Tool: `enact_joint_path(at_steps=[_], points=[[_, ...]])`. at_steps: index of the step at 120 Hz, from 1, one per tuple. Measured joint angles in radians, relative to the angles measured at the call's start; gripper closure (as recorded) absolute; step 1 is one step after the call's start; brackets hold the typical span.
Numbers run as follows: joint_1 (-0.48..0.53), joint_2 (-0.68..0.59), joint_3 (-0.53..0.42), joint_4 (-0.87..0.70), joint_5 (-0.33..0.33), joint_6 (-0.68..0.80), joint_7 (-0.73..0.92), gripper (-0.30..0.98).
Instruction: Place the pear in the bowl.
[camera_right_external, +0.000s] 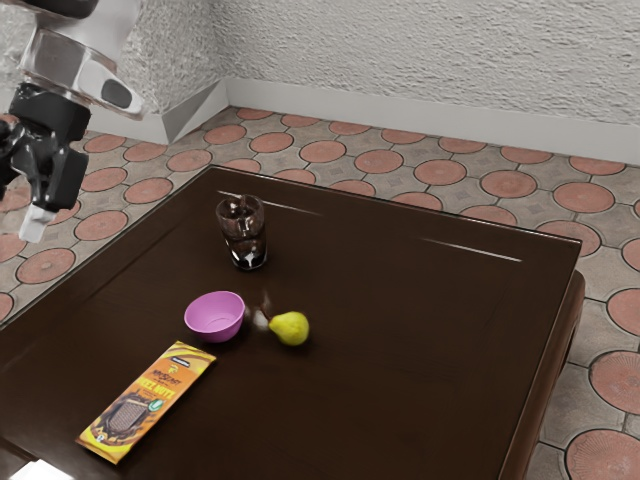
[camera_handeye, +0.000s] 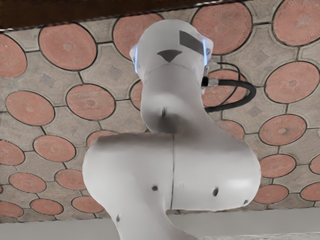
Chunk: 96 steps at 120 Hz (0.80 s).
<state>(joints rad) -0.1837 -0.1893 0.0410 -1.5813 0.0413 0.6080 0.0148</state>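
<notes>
And here's the gripper (camera_right_external: 42, 172), up at the exterior view's upper left, well apart from the pear (camera_right_external: 291, 328)! Wide or narrow? I can't tell from here. The pear is lying on the table (camera_right_external: 400, 400), outside the bowl (camera_right_external: 214, 318), just beside it toward the exterior view's right, stem end facing the bowl. Behind those two stands the glass (camera_right_external: 243, 235), dark stuff inside, and there's the orange packet (camera_right_external: 146, 402), flat on the table near the bowl. Over to the wrist view: it's the pale arm (camera_handeye: 172, 165), big as you like, against round red floor tiles (camera_handeye: 68, 46)!
</notes>
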Motion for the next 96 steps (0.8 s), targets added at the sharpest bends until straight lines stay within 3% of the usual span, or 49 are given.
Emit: enact_joint_path(at_steps=[13, 25, 40, 47, 57, 75, 96], points=[[-0.018, -0.004, -0.071, -0.128, 0.016, 0.338, 0.001, 0.00], [-0.028, 0.023, -0.101, -0.171, 0.062, 0.550, 0.190, 0.00], [-0.022, 0.311, -0.040, -0.148, 0.063, 0.813, 0.449, 0.00], [-0.030, 0.388, -0.011, -0.197, 0.056, 0.955, 0.552, 0.00], [-0.086, 0.444, 0.063, -0.228, 0.034, 1.120, 0.685, 0.00], [-0.101, 0.501, 0.071, -0.237, -0.013, 1.325, 0.881, 0.00], [-0.094, 0.601, 0.117, -0.238, -0.167, 1.510, 1.080, 0.00]])
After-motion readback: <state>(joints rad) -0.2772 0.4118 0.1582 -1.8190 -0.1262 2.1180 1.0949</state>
